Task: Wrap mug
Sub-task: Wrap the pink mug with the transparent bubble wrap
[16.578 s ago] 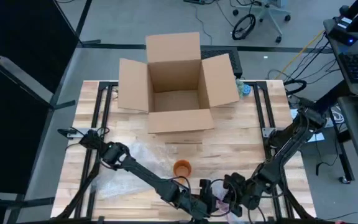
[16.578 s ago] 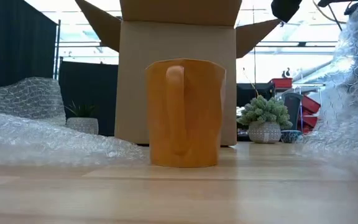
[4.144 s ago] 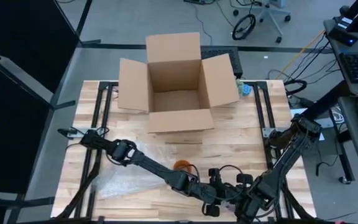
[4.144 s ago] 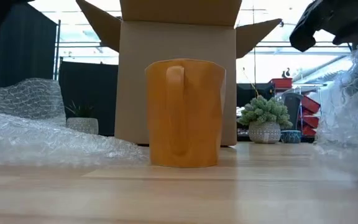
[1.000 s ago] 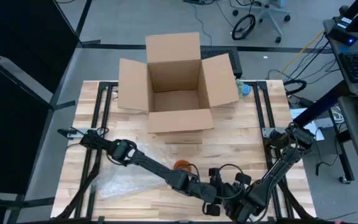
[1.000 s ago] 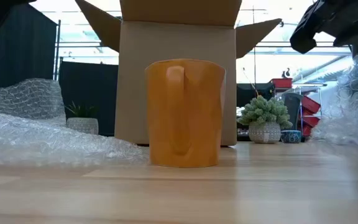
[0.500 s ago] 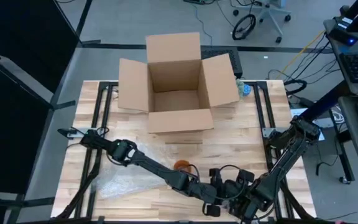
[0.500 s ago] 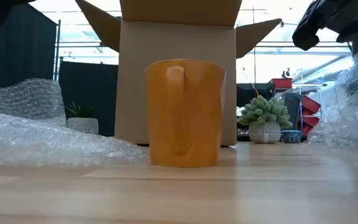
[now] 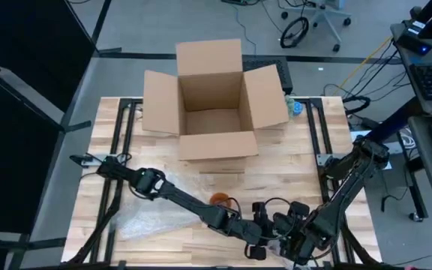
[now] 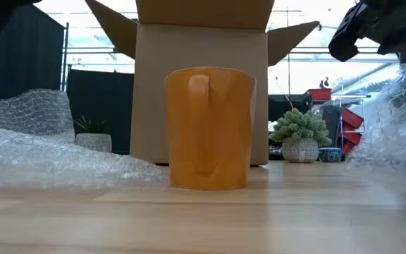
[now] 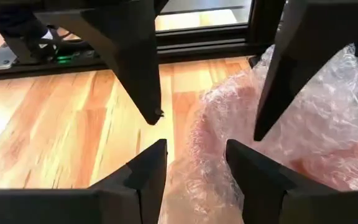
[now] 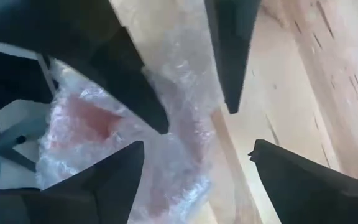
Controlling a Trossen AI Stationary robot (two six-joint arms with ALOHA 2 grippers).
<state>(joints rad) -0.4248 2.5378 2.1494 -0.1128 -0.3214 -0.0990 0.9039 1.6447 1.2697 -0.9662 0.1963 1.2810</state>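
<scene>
Both tools meet at the wooden tabletop's [image 9: 163,169] near edge: left tool [image 11: 194,165] and right tool [image 12: 194,165] spread wide around crinkled clear bubble wrap [image 11: 303,134], orange ceramic mug [image 10: 208,128] standing apart.

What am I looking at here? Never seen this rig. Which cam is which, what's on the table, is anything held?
Two dark robot arms work at a wooden table. The high view looks straight down; the low view sits at table height; each wrist view looks past that arm's own fingers. On the table: an open cardboard box, an orange mug standing upright and unwrapped, and a sheet of bubble wrap. At the near edge, the left gripper and right gripper meet, both open around a bunched piece of bubble wrap. Neither pinches it.
</scene>
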